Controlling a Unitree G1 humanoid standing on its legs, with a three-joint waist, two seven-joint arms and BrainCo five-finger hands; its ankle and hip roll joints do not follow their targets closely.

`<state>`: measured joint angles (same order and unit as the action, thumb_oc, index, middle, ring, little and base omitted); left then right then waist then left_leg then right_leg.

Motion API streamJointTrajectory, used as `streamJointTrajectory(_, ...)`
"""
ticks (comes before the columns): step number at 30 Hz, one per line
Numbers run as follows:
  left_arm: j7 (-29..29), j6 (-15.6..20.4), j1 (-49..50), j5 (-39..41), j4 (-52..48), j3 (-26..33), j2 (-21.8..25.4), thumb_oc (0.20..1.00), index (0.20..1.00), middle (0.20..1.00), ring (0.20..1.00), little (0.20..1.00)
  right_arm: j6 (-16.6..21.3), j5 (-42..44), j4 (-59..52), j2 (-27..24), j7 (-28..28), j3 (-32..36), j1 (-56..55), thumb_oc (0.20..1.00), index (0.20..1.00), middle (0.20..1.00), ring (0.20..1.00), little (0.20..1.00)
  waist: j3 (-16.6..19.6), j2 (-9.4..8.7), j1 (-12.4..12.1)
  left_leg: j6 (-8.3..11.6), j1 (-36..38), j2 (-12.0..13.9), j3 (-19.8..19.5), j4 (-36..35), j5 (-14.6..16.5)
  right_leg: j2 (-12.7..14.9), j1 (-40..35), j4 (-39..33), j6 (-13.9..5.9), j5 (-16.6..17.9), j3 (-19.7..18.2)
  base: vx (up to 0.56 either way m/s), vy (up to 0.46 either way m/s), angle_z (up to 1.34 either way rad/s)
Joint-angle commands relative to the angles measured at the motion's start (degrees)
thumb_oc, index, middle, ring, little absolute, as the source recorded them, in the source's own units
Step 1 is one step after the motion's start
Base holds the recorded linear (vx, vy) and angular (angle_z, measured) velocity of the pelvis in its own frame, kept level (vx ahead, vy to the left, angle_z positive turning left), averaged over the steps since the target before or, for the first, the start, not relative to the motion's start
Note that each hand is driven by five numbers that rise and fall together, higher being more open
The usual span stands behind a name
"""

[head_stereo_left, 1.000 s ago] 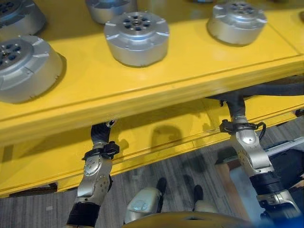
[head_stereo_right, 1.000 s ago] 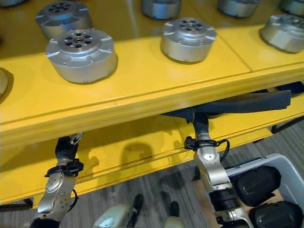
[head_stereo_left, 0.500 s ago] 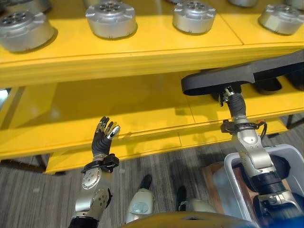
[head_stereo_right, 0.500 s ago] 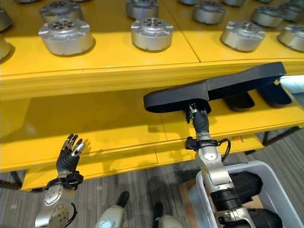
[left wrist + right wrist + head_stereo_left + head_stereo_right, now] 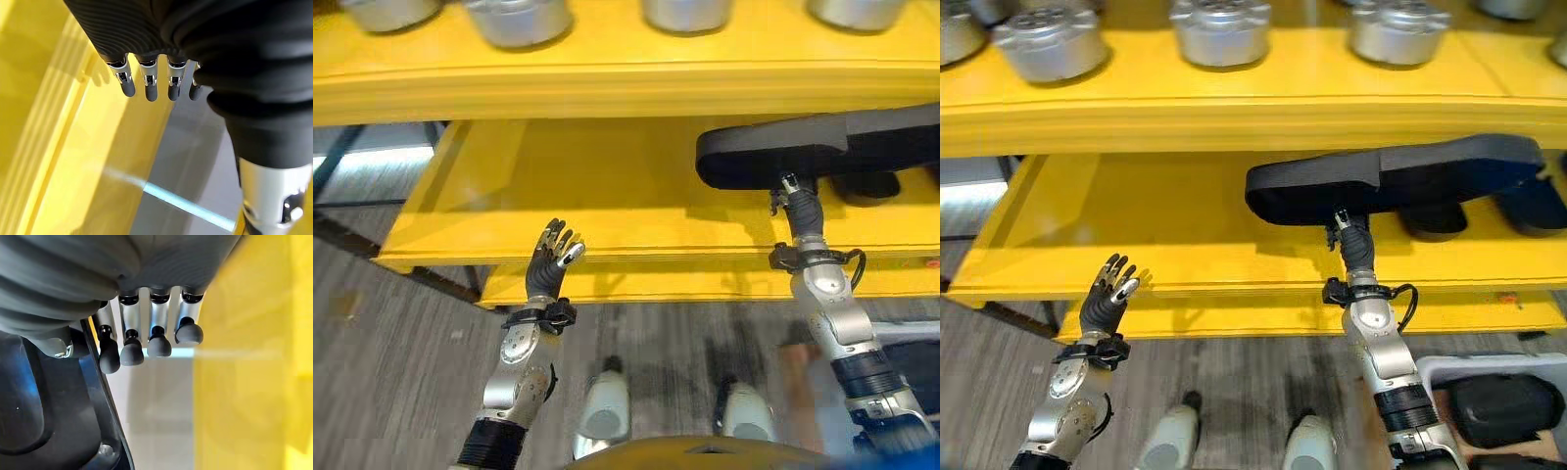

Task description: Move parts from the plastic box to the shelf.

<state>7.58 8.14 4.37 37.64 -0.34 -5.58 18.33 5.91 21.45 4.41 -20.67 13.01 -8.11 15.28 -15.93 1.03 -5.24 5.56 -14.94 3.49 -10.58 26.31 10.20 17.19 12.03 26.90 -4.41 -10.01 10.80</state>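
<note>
A long flat black part (image 5: 1400, 176) hangs level over the front of the yellow shelf's lower level (image 5: 1185, 235). My right hand (image 5: 1349, 230) grips it from below, and its curled fingers (image 5: 132, 350) lie against the part's black body (image 5: 29, 411). Two similar black parts (image 5: 1435, 215) (image 5: 1533, 206) lie on the lower level behind it. My left hand (image 5: 551, 264) is raised before the lower level's front edge, its fingers (image 5: 149, 83) straight and holding nothing. The grey plastic box (image 5: 1489, 364) at the lower right holds more black parts (image 5: 1503, 406).
Several round silver motor housings (image 5: 1219, 29) stand on the shelf's upper level, whose front edge (image 5: 1234, 122) overhangs the lower one. The left part of the lower level is bare. A dark frame bar (image 5: 342, 157) runs by the shelf's left end over grey floor.
The camera has pulled back, bringing more of the lower level into view. The black part stays in my right hand; my left hand stays raised and open.
</note>
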Motion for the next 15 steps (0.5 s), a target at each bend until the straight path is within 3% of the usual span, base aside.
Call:
streamJointTrajectory(1,-0.1,2.9,1.6,0.5,-4.9,1.0,2.6,1.000,1.000,1.000,1.000,1.000,3.6,0.9,-2.8,-1.1,0.1,1.7,5.0,0.200,0.200,0.200,0.200,0.200,2.0,-1.37,0.0,-0.82,0.8,2.5,-1.9,-4.4,-2.0,-1.7,-6.1,0.0,0.24,-4.9,-0.1,0.00,0.100,0.12)
streamJointTrajectory(3,1.4,3.5,-0.2,0.5,-5.0,0.7,3.2,1.000,1.000,1.000,1.000,1.000,3.2,2.7,0.3,1.0,0.6,-0.4,7.5,0.200,0.200,0.200,0.200,0.200,0.2,-1.19,-1.6,-2.52,-3.8,0.6,-1.1,5.9,3.5,0.3,-2.5,6.4,0.40,-7.2,-2.9,-0.01,0.245,0.01)
streamJointTrajectory(5,1.9,3.5,-0.4,0.6,-5.2,0.7,3.0,1.000,1.000,1.000,1.000,1.000,2.6,2.7,1.4,1.9,0.8,-1.0,7.6,0.200,0.200,0.200,0.200,0.200,-0.4,-1.31,-2.2,-3.27,-5.5,-0.4,-1.3,10.5,6.6,0.8,-1.6,9.7,0.88,-9.5,-3.7,0.02,0.134,-0.10)
streamJointTrajectory(10,2.9,3.0,-0.2,0.3,-5.6,0.6,2.8,1.000,1.000,1.000,1.000,1.000,2.1,2.8,2.6,3.1,1.1,-1.2,6.5,0.200,0.200,0.200,0.200,0.200,-1.0,-1.31,-2.6,-4.27,-8.4,-1.6,-1.3,16.7,10.5,1.0,0.7,15.0,1.86,-12.5,-5.0,0.01,0.038,-0.03)
streamJointTrajectory(11,3.4,2.8,-0.3,-0.5,-5.7,0.3,2.7,1.000,1.000,1.000,1.000,1.000,2.0,4.5,4.6,4.5,1.1,-2.1,6.1,0.200,0.200,0.200,0.200,0.200,-1.7,-1.17,-2.8,-4.84,-9.7,-2.1,-1.5,20.3,12.6,0.7,2.0,18.1,2.61,-14.5,-5.7,0.00,0.019,-0.06)
streamJointTrajectory(15,4.5,2.5,-0.5,-0.7,-6.1,0.0,2.5,1.000,1.000,1.000,1.000,1.000,1.6,5.4,7.1,5.8,1.5,-3.7,5.9,0.200,0.200,0.200,0.200,0.200,-2.7,-1.04,-3.0,-5.22,-12.0,-2.6,-1.2,24.9,14.9,0.6,4.5,22.2,3.40,-16.6,-6.2,0.00,0.005,-0.02)
